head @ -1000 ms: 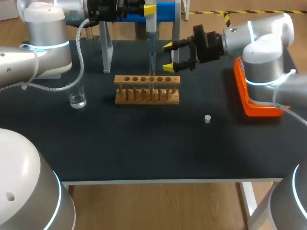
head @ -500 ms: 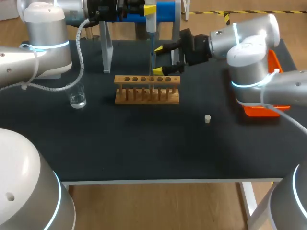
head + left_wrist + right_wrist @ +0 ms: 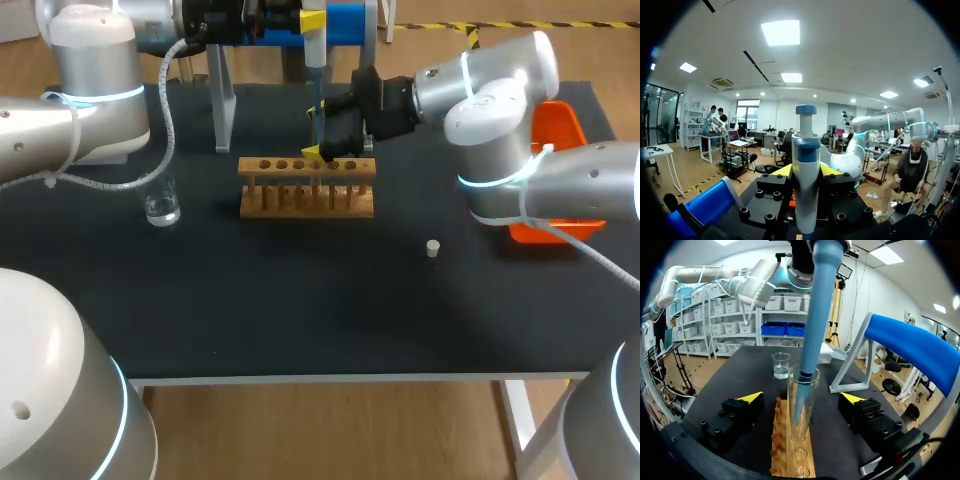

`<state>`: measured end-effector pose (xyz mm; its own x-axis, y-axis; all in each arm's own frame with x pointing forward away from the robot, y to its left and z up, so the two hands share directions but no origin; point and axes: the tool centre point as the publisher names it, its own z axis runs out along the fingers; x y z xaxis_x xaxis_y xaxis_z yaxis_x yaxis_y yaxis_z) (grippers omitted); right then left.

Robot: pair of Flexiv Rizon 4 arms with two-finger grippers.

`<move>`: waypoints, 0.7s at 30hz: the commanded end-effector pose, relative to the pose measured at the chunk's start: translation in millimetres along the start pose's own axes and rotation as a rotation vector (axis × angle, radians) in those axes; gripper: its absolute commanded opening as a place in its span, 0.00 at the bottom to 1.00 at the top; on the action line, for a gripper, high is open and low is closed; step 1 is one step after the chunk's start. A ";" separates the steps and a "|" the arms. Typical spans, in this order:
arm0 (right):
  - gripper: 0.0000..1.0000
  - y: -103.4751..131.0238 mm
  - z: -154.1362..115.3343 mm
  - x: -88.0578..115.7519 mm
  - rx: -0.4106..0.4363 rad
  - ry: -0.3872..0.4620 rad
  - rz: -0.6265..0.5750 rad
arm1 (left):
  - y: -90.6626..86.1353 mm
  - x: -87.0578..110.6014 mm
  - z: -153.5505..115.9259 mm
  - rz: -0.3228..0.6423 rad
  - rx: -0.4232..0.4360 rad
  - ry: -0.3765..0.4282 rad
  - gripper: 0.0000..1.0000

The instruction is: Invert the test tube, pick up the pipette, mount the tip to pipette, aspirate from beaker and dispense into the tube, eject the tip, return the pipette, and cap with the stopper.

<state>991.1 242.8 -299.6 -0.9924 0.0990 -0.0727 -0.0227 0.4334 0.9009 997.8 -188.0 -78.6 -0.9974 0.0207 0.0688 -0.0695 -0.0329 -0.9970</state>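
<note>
**Inspector:** Item one, the tube?

**Assistant:** One clear glass test tube [image 3: 802,415] stands upright, mouth up, in the slotted wooden rack [image 3: 307,192], upper middle of the overhead frame. A long pale-blue pipette tip [image 3: 817,310] runs down into its mouth. Whether the tube holds liquid cannot be told.

**Inspector:** Tools?

**Assistant:** The right gripper [image 3: 801,397] brackets the tube with its fingers spread wide, one on either side. Neither touches the glass, and it has hold of nothing. The left gripper [image 3: 806,175] is closed around the white-and-blue pipette [image 3: 805,140], held upright above the rack at top centre.

**Inspector:** Surroundings?

**Assistant:** A small glass beaker [image 3: 161,208] with a little clear liquid sits left of the rack, well apart. A small pale stopper [image 3: 433,248] lies on the black tabletop [image 3: 300,310], lower right of the rack. A grey stand with a blue top [image 3: 345,22] is behind the rack. An orange tray [image 3: 562,120] sits at the right edge, partly hidden by the right arm.

**Inspector:** Obstructions?

**Assistant:** Overhead, the right gripper's fingers cover part of the tube.

**Inspector:** Count?

**Assistant:** One tube, one pipette, one tip, one beaker, one stopper, one rack, two grippers.
</note>
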 end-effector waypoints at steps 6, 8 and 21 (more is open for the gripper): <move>1.00 -5.9 12.5 -3.9 0.021 -0.032 0.017 | -0.8 0.1 0.2 0.000 -0.002 -0.001 0.00; 1.00 -7.7 14.3 -5.2 0.028 -0.038 0.024 | -0.8 0.1 0.2 0.000 -0.002 -0.001 0.00; 1.00 -4.1 20.3 -10.6 0.065 -0.046 -0.007 | -0.8 0.1 0.2 0.000 -0.002 -0.001 0.00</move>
<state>1000.2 257.5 -314.1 -0.9846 0.1413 -0.1031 -0.0219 0.4853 0.8741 997.8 -188.0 -78.6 -0.9974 0.0207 0.0688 -0.0695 -0.0329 -0.9970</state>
